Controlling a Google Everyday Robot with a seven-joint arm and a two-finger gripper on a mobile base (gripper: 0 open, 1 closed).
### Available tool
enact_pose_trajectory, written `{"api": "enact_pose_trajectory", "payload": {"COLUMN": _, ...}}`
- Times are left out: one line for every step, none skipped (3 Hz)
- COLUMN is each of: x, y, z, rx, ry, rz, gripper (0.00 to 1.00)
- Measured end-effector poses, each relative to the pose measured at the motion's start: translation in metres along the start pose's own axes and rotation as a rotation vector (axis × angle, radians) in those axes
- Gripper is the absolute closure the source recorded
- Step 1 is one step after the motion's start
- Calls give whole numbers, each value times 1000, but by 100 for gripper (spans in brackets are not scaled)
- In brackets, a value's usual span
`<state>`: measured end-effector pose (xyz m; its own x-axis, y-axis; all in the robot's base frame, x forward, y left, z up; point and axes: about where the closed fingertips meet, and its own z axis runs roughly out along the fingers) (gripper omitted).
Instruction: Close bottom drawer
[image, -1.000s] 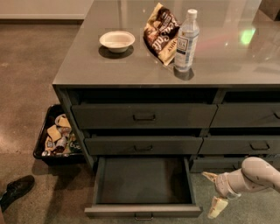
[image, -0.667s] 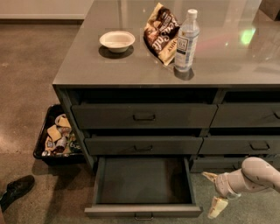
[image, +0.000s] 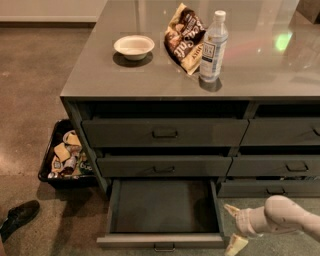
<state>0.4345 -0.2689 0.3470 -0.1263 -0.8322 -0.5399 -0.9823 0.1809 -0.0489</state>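
The bottom drawer (image: 162, 207) of the left stack is pulled far out, its flat grey inside bare. Its slim front panel (image: 160, 242) lies at the lower edge of the view with a small dark pull handle (image: 164, 247). My gripper (image: 233, 226) is low at the right of the drawer's front right corner, on a white arm (image: 282, 217) that comes in from the right. Its two pale fingers are spread apart, one (image: 231, 209) above and one (image: 236, 245) below, and hold nothing. They stand just clear of the drawer's side.
Two taller drawers (image: 165, 133) sit shut above the open one. The right stack has its own slim bottom drawer front (image: 270, 189). On the counter are a white bowl (image: 134, 46), a snack bag (image: 184, 37) and a water bottle (image: 213, 47). A black bin (image: 65, 155) and a shoe (image: 20, 216) are at left.
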Motion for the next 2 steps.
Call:
{"api": "enact_pose_trajectory", "payload": {"x": -9, "y": 1, "z": 43, "rx": 30, "ry": 4, "rz": -20, "gripper": 0}}
{"api": "enact_pose_trajectory", "payload": {"x": -15, "y": -2, "z": 86, "rx": 24, "ry": -21, "rz": -60, "gripper": 0}}
